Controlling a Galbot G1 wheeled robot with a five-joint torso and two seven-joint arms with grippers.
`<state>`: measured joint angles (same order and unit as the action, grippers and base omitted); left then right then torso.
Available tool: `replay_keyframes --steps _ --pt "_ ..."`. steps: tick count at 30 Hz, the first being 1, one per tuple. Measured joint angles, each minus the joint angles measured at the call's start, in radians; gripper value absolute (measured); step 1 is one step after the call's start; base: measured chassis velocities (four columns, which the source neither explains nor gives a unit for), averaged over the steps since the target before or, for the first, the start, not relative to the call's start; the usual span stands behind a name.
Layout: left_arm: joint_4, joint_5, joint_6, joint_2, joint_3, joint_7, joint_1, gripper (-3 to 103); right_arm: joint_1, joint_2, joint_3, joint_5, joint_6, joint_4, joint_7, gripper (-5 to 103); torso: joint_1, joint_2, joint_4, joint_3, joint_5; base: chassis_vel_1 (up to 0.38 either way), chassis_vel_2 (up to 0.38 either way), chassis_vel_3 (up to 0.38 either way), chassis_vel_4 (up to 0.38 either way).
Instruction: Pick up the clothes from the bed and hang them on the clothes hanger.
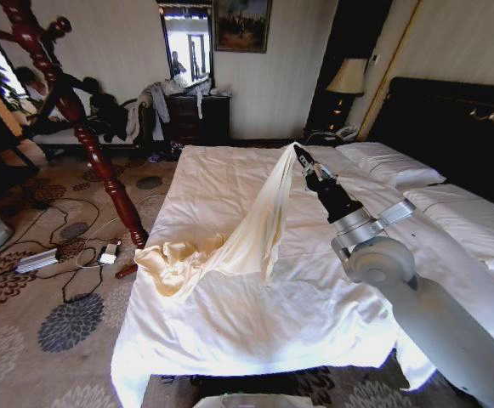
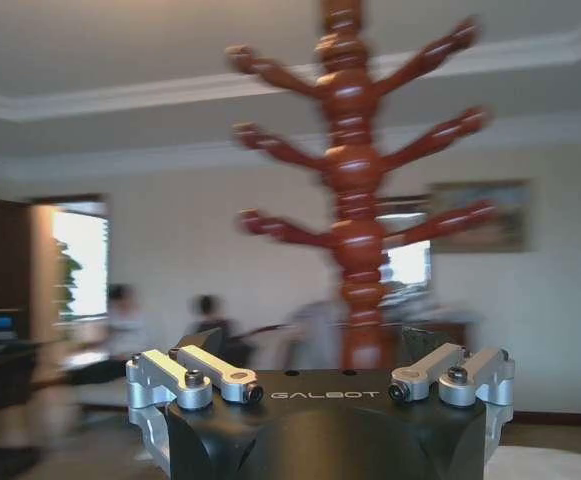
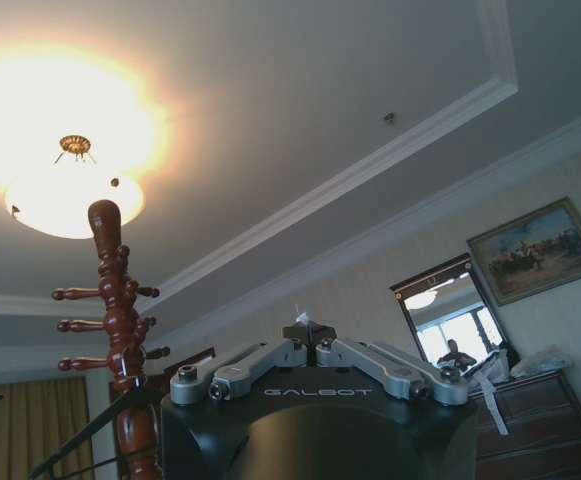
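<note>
My right arm reaches from the near right out over the bed (image 1: pixel 229 331), whose white quilt spreads from the near edge to the black headboard at far right. My right jaws (image 1: pixel 299 153) are clamped together on the top of a cream garment (image 1: pixel 259 229), holding it up above the middle of the bed; in the right wrist view the linkages are drawn together with a scrap of pale cloth nipped between them. The garment hangs from that pinch in a long drape, and its lower part trails to the left and lies bunched on the quilt near the bed's left edge. So I judge the lift is under way but not finished. Beyond that edge, to the left, stands a red-brown wooden coat stand (image 1: pixel 68 106) on the patterned carpet. My left jaws (image 2: pixel 320 370) sit spread apart, empty, facing its pegs. Next I judge the cloth needs raising clear of the quilt, then carrying left toward the stand without dragging.
</note>
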<state>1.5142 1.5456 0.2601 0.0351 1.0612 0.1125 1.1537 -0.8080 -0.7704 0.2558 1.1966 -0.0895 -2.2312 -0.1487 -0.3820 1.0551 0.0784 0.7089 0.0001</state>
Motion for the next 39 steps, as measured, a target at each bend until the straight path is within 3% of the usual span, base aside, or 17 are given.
replay_keyframes --steps 1,3,6,7,8,10,12,15,17,20,21,25,29,32,35,36,39 --pt "0.001 0.019 -0.007 0.001 -0.001 -0.036 0.002 100 -0.002 -0.013 -0.001 -0.008 0.000 0.005 0.000 0 0.000 0.000 -0.0001 0.000 0.0001 0.000 0.000 0.000 0.000" --pt "0.010 0.022 -0.016 -0.007 -0.003 -0.049 0.003 100 -0.004 -0.023 -0.002 -0.014 0.001 0.008 0.000 0 0.000 0.000 -0.0003 0.000 0.0001 0.000 0.000 0.000 0.000" --pt "0.050 0.022 -0.021 -0.051 -0.011 -0.035 0.001 100 -0.010 -0.035 -0.002 -0.020 0.002 0.011 0.000 0 0.000 0.000 -0.0006 0.000 0.0002 0.000 0.000 0.000 0.000" --pt "0.086 0.014 -0.021 -0.094 -0.018 -0.009 -0.001 100 -0.013 -0.041 -0.002 -0.024 0.002 0.013 0.000 0 0.000 0.000 -0.0005 0.000 0.0002 0.000 0.000 0.000 0.000" --pt "0.108 0.000 -0.020 -0.125 -0.025 0.009 -0.001 100 -0.015 -0.044 -0.001 -0.026 0.002 0.014 0.000 0 0.000 0.000 -0.0005 0.000 -0.0001 0.000 0.000 0.000 0.000" --pt "0.158 -0.128 -0.033 -0.239 -0.066 0.064 0.003 100 -0.015 -0.052 -0.002 -0.030 0.003 0.023 0.000 0 0.000 0.000 -0.0003 0.000 -0.0007 0.000 0.000 0.000 0.000" --pt "0.163 -0.164 -0.043 -0.267 -0.085 0.079 0.000 100 -0.013 -0.055 -0.004 -0.032 0.003 0.027 0.000 0 0.000 0.000 -0.0005 0.000 -0.0006 0.000 0.000 0.000 0.000" --pt "0.156 -0.321 -0.101 -0.408 -0.280 0.129 -0.107 100 -0.016 -0.067 -0.016 -0.043 0.004 0.038 0.000 0 0.000 0.000 -0.0017 0.000 -0.0010 0.000 0.000 0.000 0.000" --pt "0.152 -0.332 -0.105 -0.431 -0.328 0.137 -0.143 100 -0.018 -0.068 -0.017 -0.044 0.004 0.039 0.000 0 0.000 0.000 -0.0016 0.000 -0.0016 0.000 0.000 0.000 0.000" --pt "0.105 -0.338 -0.107 -0.520 -0.581 0.177 -0.420 100 -0.030 -0.066 -0.021 -0.048 0.006 0.044 -0.002 0 0.000 0.000 0.0006 0.000 0.0000 0.000 0.000 0.000 0.000" --pt "0.105 -0.338 -0.107 -0.520 -0.581 0.177 -0.420 100 -0.030 -0.066 -0.021 -0.048 0.006 0.044 -0.002 0 0.000 0.000 0.0006 0.000 0.0000 0.000 0.000 0.000 0.000" --pt "0.083 -0.313 -0.058 -0.504 -0.742 0.206 -0.666 100 -0.042 -0.048 -0.011 -0.046 0.006 0.042 -0.004 0 0.000 0.000 0.0003 0.000 0.0000 0.000 0.000 0.000 0.000" --pt "0.099 -0.304 0.008 -0.448 -0.783 0.218 -0.777 100 -0.043 -0.049 -0.009 -0.046 0.007 0.039 -0.005 0 0.000 0.000 -0.0013 0.000 0.0003 0.000 0.000 0.000 0.000" --pt "0.094 -0.283 0.056 -0.413 -0.816 0.222 -0.859 100 -0.046 -0.053 -0.009 -0.048 0.009 0.036 -0.006 0 0.000 0.000 -0.0010 0.000 0.0003 0.000 0.000 0.000 0.000" --pt "0.039 -0.244 0.110 -0.378 -0.923 0.217 -1.002 100 -0.051 -0.060 -0.016 -0.058 0.012 0.035 -0.006 0 0.000 0.000 -0.0008 0.000 -0.0001 0.000 0.000 0.000 0.000" --pt "0.039 -0.244 0.110 -0.378 -0.923 0.217 -1.002 100 -0.051 -0.060 -0.016 -0.058 0.012 0.035 -0.006 0 0.000 0.000 -0.0008 0.000 -0.0001 0.000 0.000 0.000 0.000" --pt "-0.045 -0.240 0.147 -0.399 -1.042 0.214 -1.151 100 -0.048 -0.068 -0.022 -0.060 0.014 0.040 -0.007 0 0.000 0.000 -0.0006 0.000 -0.0006 0.000 0.000 0.000 0.000"
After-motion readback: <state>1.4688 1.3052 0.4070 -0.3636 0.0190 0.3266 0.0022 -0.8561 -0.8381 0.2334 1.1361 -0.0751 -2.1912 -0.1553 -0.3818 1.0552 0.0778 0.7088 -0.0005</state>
